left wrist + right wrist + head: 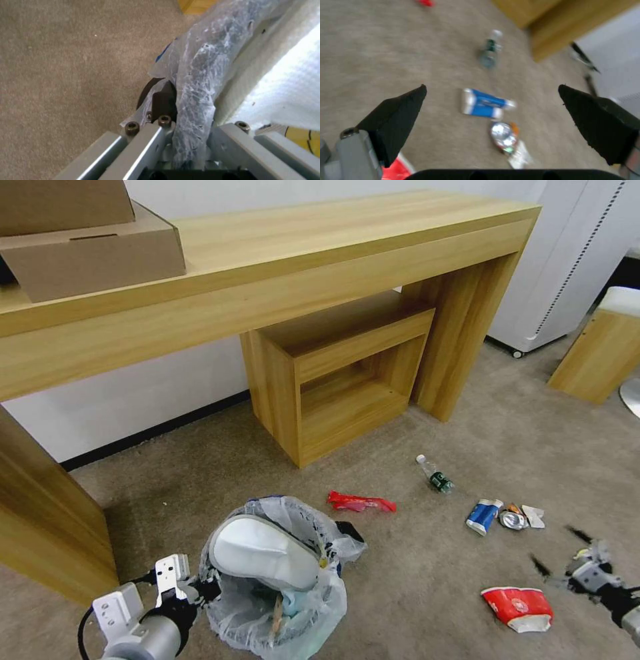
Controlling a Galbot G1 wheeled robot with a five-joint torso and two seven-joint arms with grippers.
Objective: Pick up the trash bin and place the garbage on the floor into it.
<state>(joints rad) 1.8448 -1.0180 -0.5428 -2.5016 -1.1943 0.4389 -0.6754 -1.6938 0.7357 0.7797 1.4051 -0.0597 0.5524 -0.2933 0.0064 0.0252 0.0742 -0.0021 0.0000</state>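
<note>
Several pieces of litter lie on the grey carpet: a crumpled red-and-white paper cup (517,607), a blue-and-white packet (485,103), a crushed silver can (502,136), a small green-labelled clear bottle (435,475) and a red wrapper (361,503). Nearest is the cup, just beside the right gripper (561,555), whose black fingers stand wide apart above the floor; descending squarely over it would likely serve best. Well apart sits the small bag-lined trash bin (277,580), a white slipper (263,553) inside, its plastic-wrapped rim pinched by the left gripper (186,140).
</note>
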